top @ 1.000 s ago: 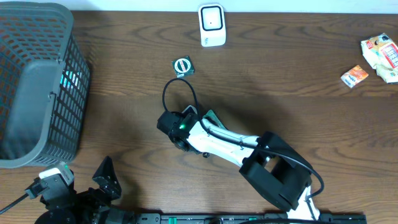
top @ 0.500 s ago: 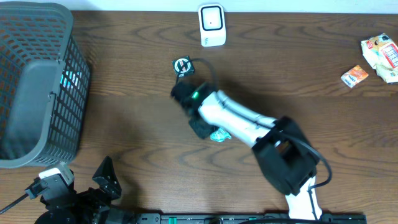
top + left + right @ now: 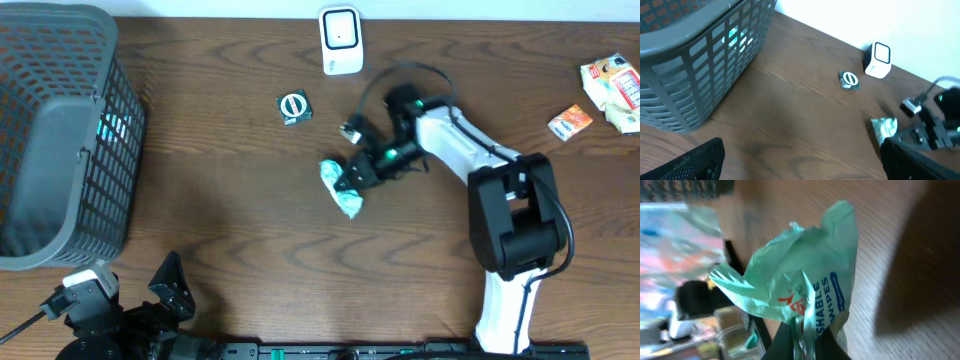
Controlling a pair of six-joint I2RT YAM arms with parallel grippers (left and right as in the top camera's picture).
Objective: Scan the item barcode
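A crumpled teal wipes packet (image 3: 341, 190) hangs just above the middle of the table, and my right gripper (image 3: 357, 174) is shut on its edge. In the right wrist view the packet (image 3: 800, 285) fills the frame, pinched between the two dark fingers (image 3: 784, 344) at the bottom; no barcode shows on this side. The white scanner (image 3: 341, 40) stands at the table's back edge, beyond the packet. My left gripper (image 3: 802, 167) stands wide open and holds nothing, high at the front left. From there the packet (image 3: 883, 128) and the scanner (image 3: 877, 60) are both visible.
A grey mesh basket (image 3: 60, 130) takes up the far left. A small green round-marked packet (image 3: 293, 106) lies left of the scanner. Snack packets (image 3: 610, 90) sit at the far right edge. The right arm's cable (image 3: 400, 75) loops near the scanner.
My right gripper closed on the teal packet and turned with it, moving slightly back, nearer the scanner. The left arm has not moved.
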